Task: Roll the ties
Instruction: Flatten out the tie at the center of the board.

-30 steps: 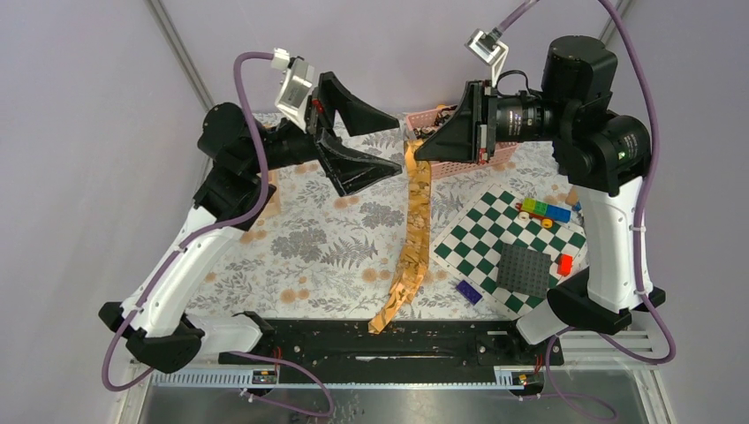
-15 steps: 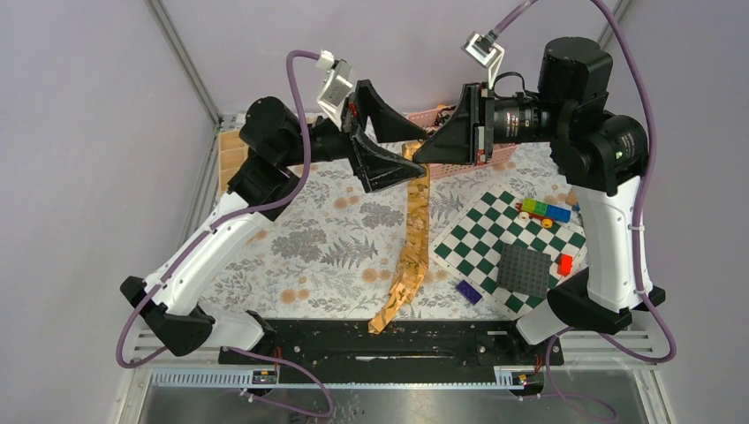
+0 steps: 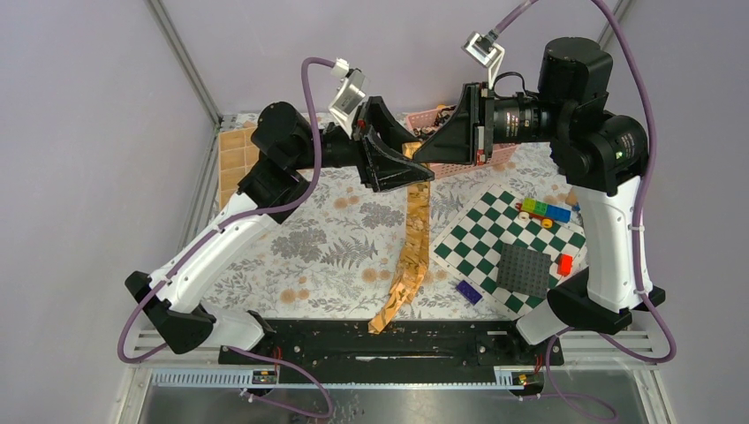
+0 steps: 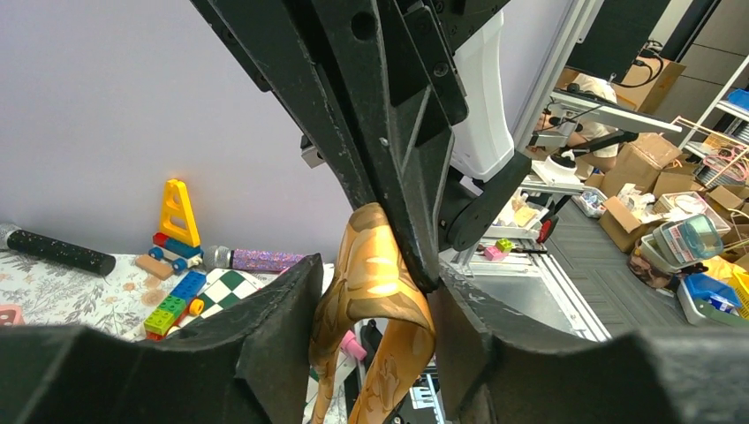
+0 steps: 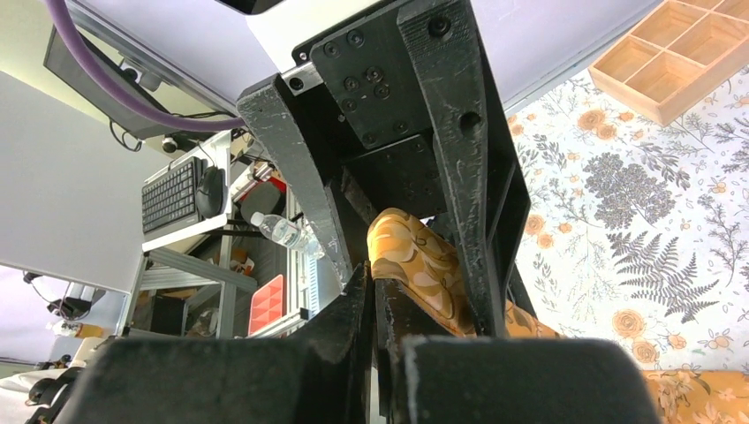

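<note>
A shiny golden-tan tie (image 3: 413, 238) hangs from its top end down to the table's near edge. My right gripper (image 3: 420, 152) is shut on that top end, and in the right wrist view its closed tips (image 5: 371, 284) pinch the tie (image 5: 415, 258). My left gripper (image 3: 419, 164) has come in from the left at the same spot. In the left wrist view the tie's fold (image 4: 380, 265) stands between the left gripper's fingers (image 4: 274, 327), which are partly closed round it without flattening it. No dark ties are clearly visible.
A pink basket (image 3: 459, 161) sits behind the grippers. On the right lie a green-and-white checkered board (image 3: 481, 231), a dark grey baseplate (image 3: 523, 269) and coloured bricks (image 3: 543, 210). A wooden compartment tray (image 3: 234, 159) lies at the far left.
The left arm swung right and down to the tie's top. Its wide-open jaws have narrowed round the fold. The right arm and the hanging tie have stayed still.
</note>
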